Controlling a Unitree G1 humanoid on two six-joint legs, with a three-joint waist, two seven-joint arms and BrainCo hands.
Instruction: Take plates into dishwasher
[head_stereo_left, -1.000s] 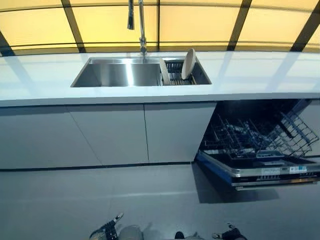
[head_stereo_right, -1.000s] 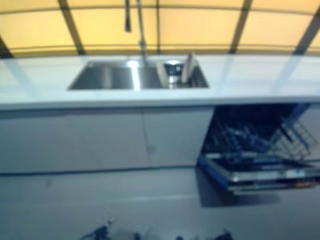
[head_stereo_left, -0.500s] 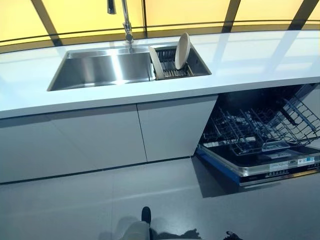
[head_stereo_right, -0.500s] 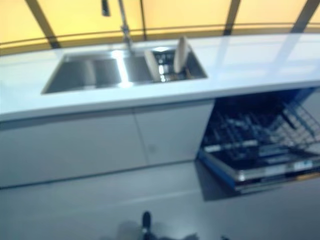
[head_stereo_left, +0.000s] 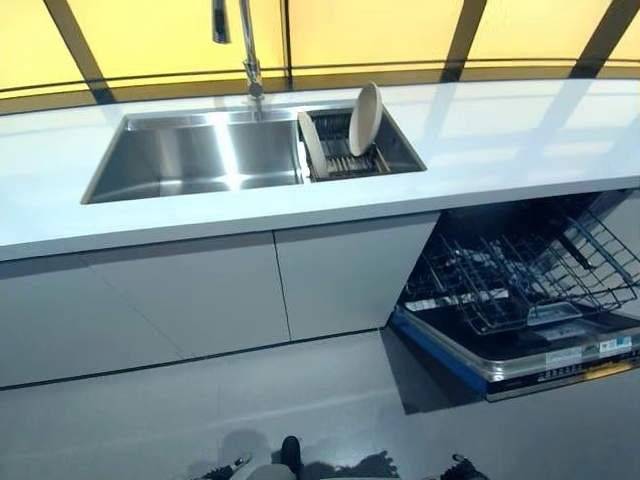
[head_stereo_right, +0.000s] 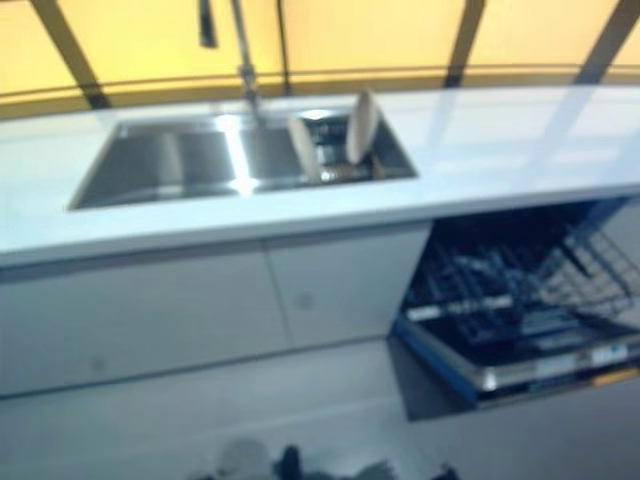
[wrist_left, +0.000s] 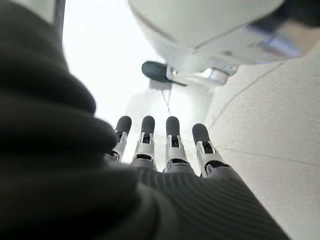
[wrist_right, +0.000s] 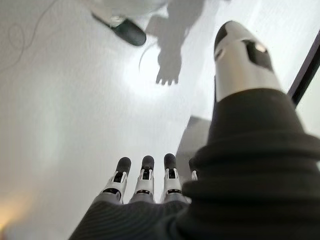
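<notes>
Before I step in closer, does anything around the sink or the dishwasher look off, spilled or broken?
Nothing stands out. Two cream round plates stand on edge in the dark drying rack inside the steel sink. The open dishwasher's wire rack is pulled out; I see no dishes in it. No spills show.

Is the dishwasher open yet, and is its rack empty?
Open: the dishwasher door is down and its wire rack is pulled out. No plates show in the rack; both plates stand in the sink's drainer.

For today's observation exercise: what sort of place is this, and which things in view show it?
Most likely a kitchen. A steel sink with a tall tap is set into a white counter, two plates stand in a rack beside the basin, and a dishwasher stands open below.
</notes>
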